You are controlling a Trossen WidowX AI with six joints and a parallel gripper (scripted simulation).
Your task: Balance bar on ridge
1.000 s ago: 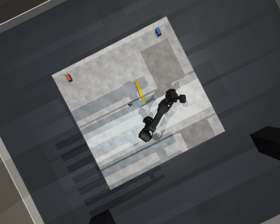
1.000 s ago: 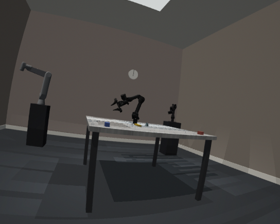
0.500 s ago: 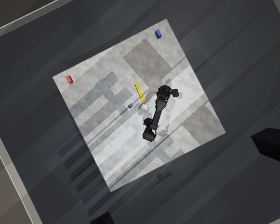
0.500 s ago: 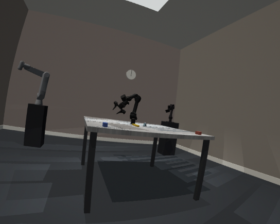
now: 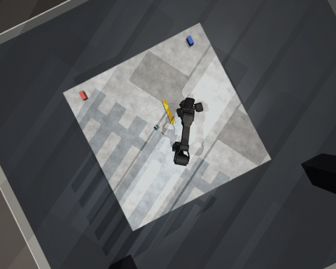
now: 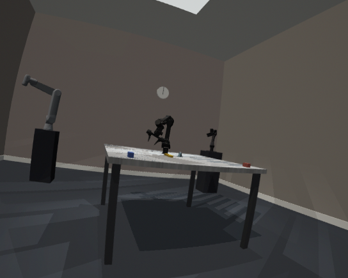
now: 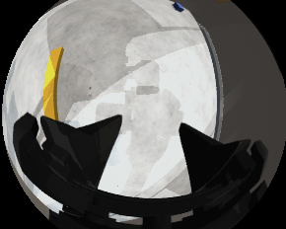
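The gripper (image 7: 146, 133) hangs above the table, jaws parted with nothing between them. The bar (image 5: 168, 111) lies flat mid-table, just beside the arm (image 5: 184, 132), and the ridge (image 5: 156, 127) sits near the bar's end toward the red-block corner. To do the reach well, the gripper should likely centre over the bar's middle, jaws square across its narrow width, before descending.

The top view shows bar and ridge apart. The wrist view shows only the bar at its left edge, not the ridge. The exterior view shows the gripper well above the table (image 6: 212, 167).
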